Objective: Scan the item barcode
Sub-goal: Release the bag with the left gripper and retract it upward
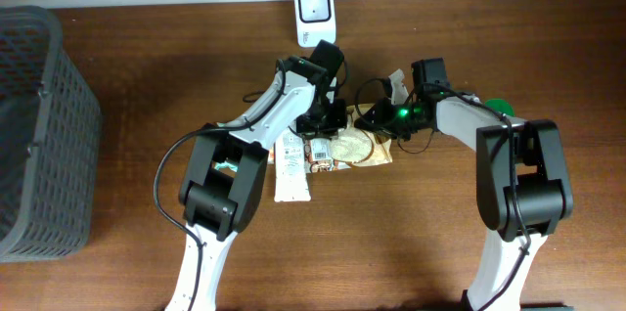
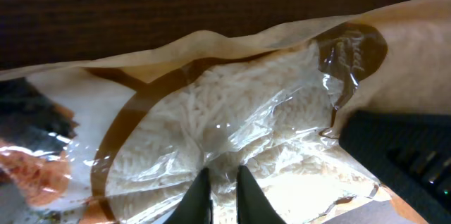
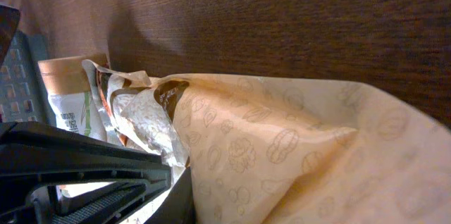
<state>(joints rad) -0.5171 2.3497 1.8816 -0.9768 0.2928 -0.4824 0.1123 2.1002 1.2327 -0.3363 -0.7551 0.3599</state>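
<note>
A tan paper bag [image 1: 357,150] with a clear window lies at the table's middle, between my two arms. In the left wrist view the bag's window [image 2: 232,104] shows white grains, and my left gripper [image 2: 224,171] pinches its clear film with the jaws nearly together. My left gripper [image 1: 328,120] sits at the bag's left end, my right gripper [image 1: 375,123] at its right end. In the right wrist view the printed bag [image 3: 296,139] rises beside one dark finger [image 3: 184,197] and hides the other. A barcode shows on the bag. The white scanner [image 1: 315,13] stands at the far edge.
A white packet [image 1: 290,169] lies just left of the bag, with a small printed packet [image 1: 320,153] beside it. A grey mesh basket [image 1: 39,125] stands at the far left. Something green [image 1: 501,108] sits behind my right arm.
</note>
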